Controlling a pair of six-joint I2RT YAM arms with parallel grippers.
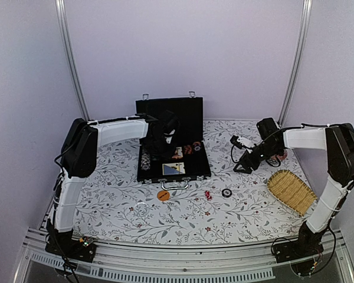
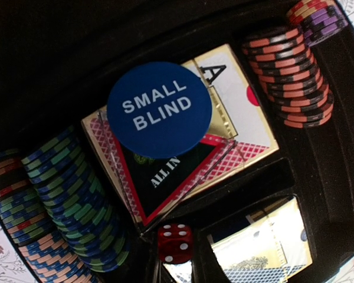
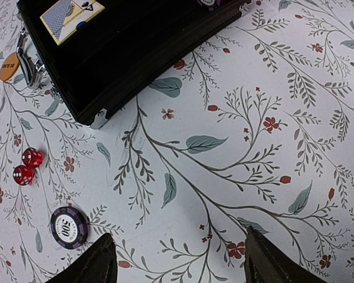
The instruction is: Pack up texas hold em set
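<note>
The black case (image 1: 174, 168) lies open at mid-table, lid up. My left gripper (image 1: 167, 140) hangs inside it, shut on a red die (image 2: 176, 240) held just above the tray between the two dark fingers. Beneath it a blue "SMALL BLIND" disc (image 2: 159, 109) lies on the cards (image 2: 236, 118), with rows of blue-green chips (image 2: 71, 200) and red-black chips (image 2: 289, 76) on either side. In front of the case lie an orange disc (image 1: 163, 194), two red dice (image 3: 28, 166) and a purple chip (image 3: 69, 226). My right gripper (image 3: 180, 265) is open above bare cloth to the right of the case.
A woven yellow basket (image 1: 291, 190) sits at the right front. A red patterned dish (image 1: 277, 158) is partly hidden behind my right wrist. The case's silver handle (image 3: 26, 59) sticks out toward the orange disc. Metal frame posts rise behind the table.
</note>
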